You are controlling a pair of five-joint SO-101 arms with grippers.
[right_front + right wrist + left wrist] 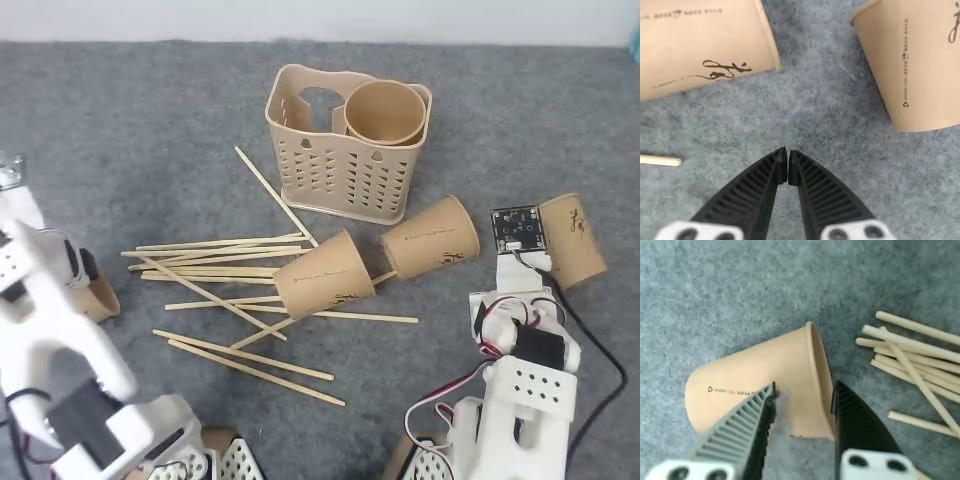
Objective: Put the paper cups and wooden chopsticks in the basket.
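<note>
There are five cups, one basket point(320, 165) and more than ten chopsticks point(215, 262), too crossed over to count right.

One cup point(385, 112) stands up inside the basket, mouth up. Two cups point(322, 275) point(432, 237) lie on their sides in front of the basket, on top of some sticks. They slant in a line, end to end. One more cup point(572, 240) lies on its side near the right arm. The last cup point(98, 297) lies on its side under the left arm, its mouth facing the sticks.

Everything sits on a gray carpet point(150, 120). A pale wall point(300, 20) runs along the far edge.

Most sticks lie side to side across the carpet. One stick point(275, 195) slants up to the basket's foot.

The left gripper point(804, 388) is about half open over the last cup's mouth end, one finger over its side and one by its rim.

The right gripper point(788, 152) is pressed together and holds nothing. It hangs over bare carpet between two lying cups.
</note>
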